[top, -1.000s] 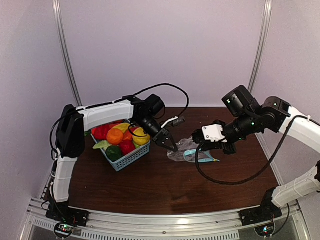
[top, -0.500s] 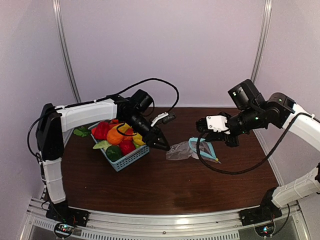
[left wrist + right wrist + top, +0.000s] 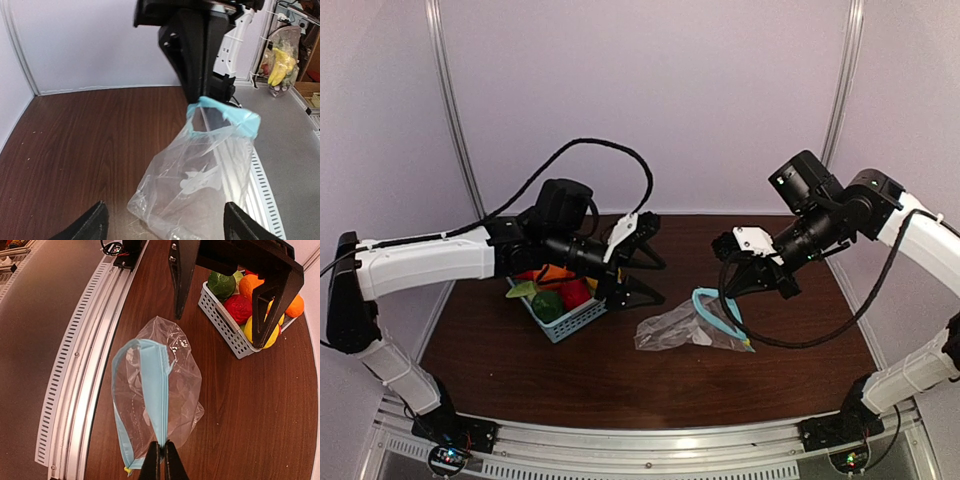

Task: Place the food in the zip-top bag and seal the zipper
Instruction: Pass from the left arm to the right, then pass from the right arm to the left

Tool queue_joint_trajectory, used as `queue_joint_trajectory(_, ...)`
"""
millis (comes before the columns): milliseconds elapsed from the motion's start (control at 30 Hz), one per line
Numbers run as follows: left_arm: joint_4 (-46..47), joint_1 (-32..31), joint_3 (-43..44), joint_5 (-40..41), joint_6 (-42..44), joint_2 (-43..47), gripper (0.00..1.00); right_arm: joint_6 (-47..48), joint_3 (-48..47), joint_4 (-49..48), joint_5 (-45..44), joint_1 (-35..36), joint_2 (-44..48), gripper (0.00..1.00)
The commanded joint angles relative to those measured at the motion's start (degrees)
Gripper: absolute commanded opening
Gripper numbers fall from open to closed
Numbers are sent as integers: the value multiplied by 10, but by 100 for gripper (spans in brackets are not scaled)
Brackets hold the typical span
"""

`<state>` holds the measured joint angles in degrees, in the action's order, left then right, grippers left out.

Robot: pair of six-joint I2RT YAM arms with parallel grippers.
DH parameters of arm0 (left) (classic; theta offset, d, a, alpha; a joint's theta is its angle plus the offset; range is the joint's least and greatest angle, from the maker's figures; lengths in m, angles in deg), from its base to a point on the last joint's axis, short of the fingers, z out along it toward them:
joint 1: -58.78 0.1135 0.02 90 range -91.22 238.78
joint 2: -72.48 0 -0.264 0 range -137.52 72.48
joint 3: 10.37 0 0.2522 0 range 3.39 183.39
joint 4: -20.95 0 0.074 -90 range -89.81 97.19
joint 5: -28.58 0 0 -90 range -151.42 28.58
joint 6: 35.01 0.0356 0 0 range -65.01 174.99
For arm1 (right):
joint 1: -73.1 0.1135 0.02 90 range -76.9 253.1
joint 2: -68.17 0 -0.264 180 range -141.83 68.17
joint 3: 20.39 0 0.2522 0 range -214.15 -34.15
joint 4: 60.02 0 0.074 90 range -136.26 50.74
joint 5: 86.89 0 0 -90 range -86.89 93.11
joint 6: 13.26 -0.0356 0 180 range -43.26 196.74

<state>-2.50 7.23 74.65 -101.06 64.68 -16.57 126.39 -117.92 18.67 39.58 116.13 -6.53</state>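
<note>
Brown table: one basket, one zip-top bag, right fingers pinching zipper.

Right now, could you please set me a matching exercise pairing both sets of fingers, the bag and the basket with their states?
1. left fingers
2. right fingers
3. bag
4. basket

A. holds the food
B. pinching the zipper
C. spread apart, empty
D. mouth gaping open

Pairs: 1-C, 2-B, 3-D, 4-A
</note>
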Motion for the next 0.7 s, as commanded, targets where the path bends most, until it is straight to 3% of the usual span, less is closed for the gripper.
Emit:
queue_joint_trajectory(0,2,-25,32,-25,-5,-10,79,-3,-6,17,44,-5,-12,0)
queue_joint_trajectory(300,-17,-28,41,-73,-33,-22,60,-8,-5,1,45,-12,-16,0)
queue_joint_trajectory(500,-18,-33,46,-80,-43,-44,59,-21,-8,-22,48,-15,-18,0)
queue_joint_trajectory(667,-16,-36,60,-64,-46,-66,38,-25,-11,-28,53,-17,-24,0)
